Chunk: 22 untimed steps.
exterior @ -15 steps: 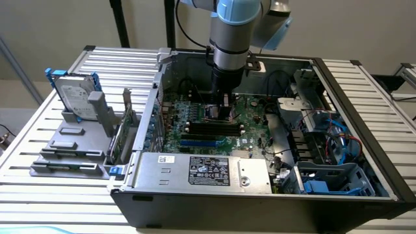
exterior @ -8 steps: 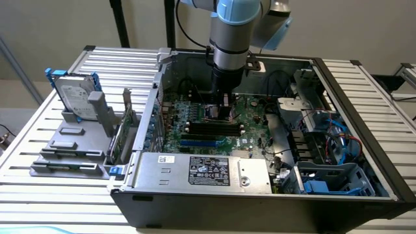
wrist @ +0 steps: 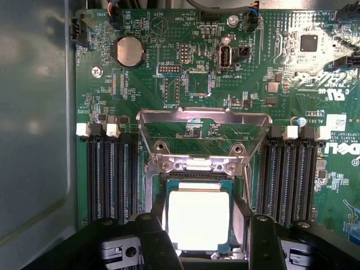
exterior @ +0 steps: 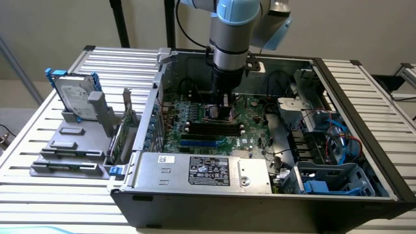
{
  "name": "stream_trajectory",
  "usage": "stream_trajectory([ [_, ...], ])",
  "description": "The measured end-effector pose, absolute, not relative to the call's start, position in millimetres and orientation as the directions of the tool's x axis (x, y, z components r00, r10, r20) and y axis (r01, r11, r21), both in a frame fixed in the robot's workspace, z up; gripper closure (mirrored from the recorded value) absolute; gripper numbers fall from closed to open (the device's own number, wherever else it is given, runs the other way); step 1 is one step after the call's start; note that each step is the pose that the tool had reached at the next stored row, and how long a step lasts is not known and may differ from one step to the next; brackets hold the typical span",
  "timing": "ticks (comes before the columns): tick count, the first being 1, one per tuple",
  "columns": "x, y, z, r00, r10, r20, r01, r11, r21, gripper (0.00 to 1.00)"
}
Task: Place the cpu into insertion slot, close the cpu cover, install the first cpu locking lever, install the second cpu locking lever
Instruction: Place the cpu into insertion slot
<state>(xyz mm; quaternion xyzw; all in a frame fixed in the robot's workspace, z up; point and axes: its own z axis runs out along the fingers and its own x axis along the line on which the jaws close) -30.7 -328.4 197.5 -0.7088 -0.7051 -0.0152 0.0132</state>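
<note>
- Wrist view: I see the cpu (wrist: 198,219) lying flat and square in the insertion slot (wrist: 239,222), pale face up
- gripper (wrist: 205,220) straddles it, fingers (wrist: 154,239) spread wider than the chip, with a gap on one side; can't tell if the other finger touches
- cpu cover (wrist: 205,116) stands open, hinged at the slot's edge, with board showing through its window
- black memory slots (wrist: 109,174) flank the slot on both sides
- exterior view: arm reaches straight down into the open computer case (exterior: 364,122), gripper just over the green motherboard (exterior: 254,122)
</note>
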Motion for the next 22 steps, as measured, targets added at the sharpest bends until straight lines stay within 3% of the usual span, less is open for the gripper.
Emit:
stream_trajectory([
  [22,-30.7,-326.2,196.5,0.012,1.0,0.021,1.0,-0.012,0.003,0.45],
])
